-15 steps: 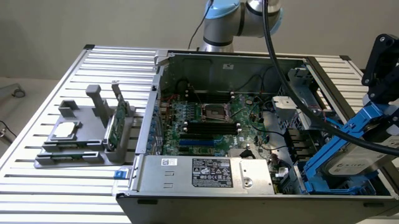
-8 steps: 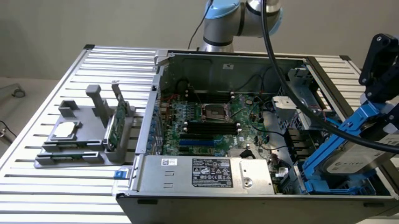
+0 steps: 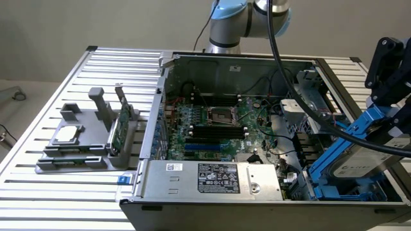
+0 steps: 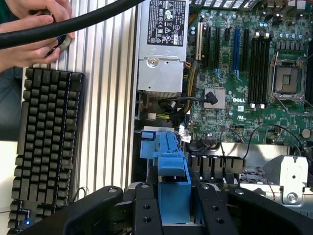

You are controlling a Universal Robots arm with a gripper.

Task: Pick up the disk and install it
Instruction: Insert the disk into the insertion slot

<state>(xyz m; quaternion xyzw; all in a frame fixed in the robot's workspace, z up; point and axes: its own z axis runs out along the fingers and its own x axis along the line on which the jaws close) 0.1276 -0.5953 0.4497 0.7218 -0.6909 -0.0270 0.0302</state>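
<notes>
My pincer [image 4: 173, 196] is closed on the disk [image 3: 359, 166]. One black finger [image 4: 145, 210] presses on each side of its blue carrier [image 4: 171, 161]. The disk hangs tilted from my grip, over the edge of the open computer case [image 3: 244, 67] that lies directly under my pincer. The motherboard [image 4: 244, 98] and the power supply [image 4: 161, 49] lie beyond my fingertips. I cannot tell whether the disk's lower end touches the case.

Handling, as I judge it:
- Weight: a metal-bodied drive, dense for its bulk. Expect it to pull downward and swing about a grip taken at one end.
- Stiffness: the body is rigid, but the plastic carrier will flex and is smooth, so it can slip.
- Fragility: sensitive to knocks. Avoid pressing on the label face.
- Hold point: across the carrier's sides, squarely, as gripped now.
</notes>
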